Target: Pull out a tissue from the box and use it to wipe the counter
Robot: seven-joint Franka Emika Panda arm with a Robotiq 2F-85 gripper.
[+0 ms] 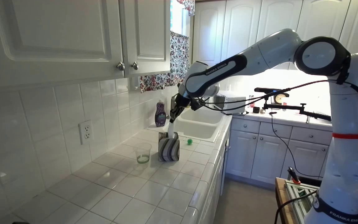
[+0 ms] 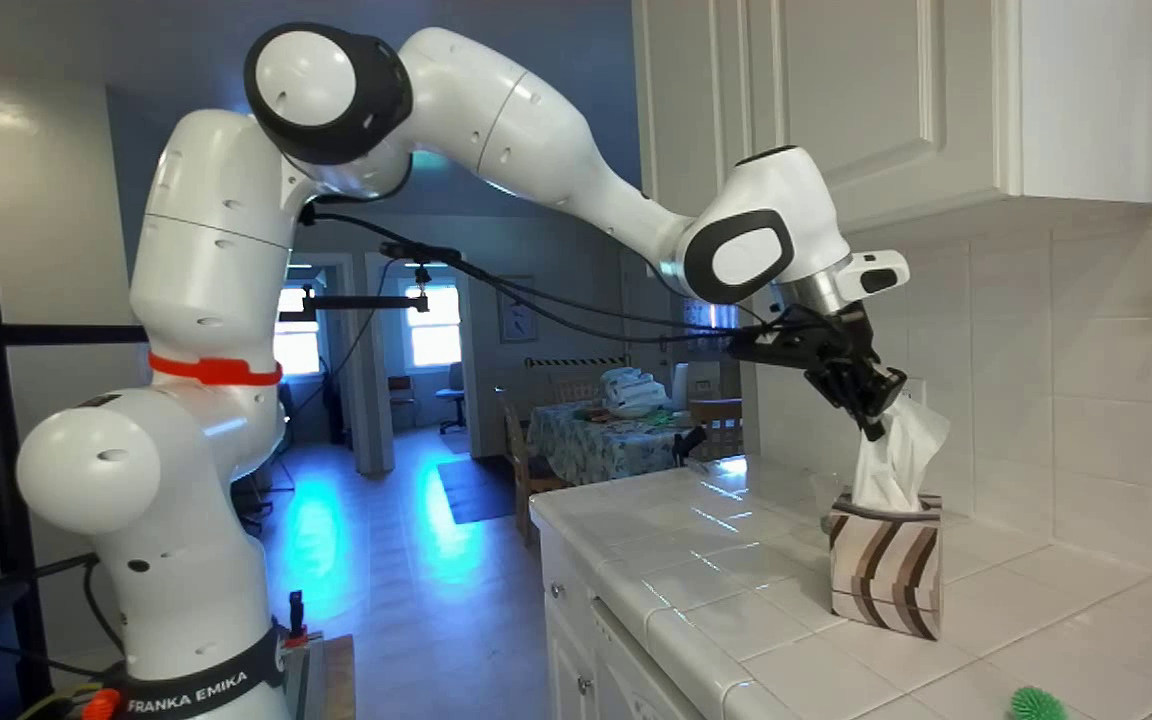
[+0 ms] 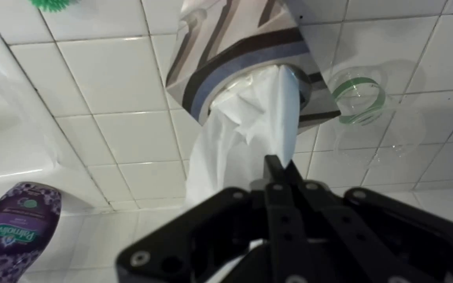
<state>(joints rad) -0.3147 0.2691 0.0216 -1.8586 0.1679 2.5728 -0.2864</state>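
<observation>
Above the box (image 2: pixel 886 575), hand (image 3: pixel 281 162) is clenched on a thin fold of tissue (image 3: pixel 246 131), whose lower end sits in the box, so I'd call the pull part still under way, wipe not begun. Risks: small bite, so a hard yank could tear the tissue or slip it loose. Box looks light and nothing visible holds it down; drag could lift or tip it. If it tips, cup (image 1: pixel 142 153) just beside it likely goes too. When wiping the bench (image 1: pixel 132 189), cup and box are the obvious obstacles, want a path around both. Green ball (image 1: pixel 190 142) between box and sink (image 1: pixel 194 130) would probably roll if brushed. Bottle (image 3: pixel 18 232) stands by the wall (image 1: pixel 59 133) at the sink end, well apart from the box, low risk. Cabinets (image 1: pixel 61 37) overhang part of the bench, could limit a tall upward pull; can't judge clearance.
</observation>
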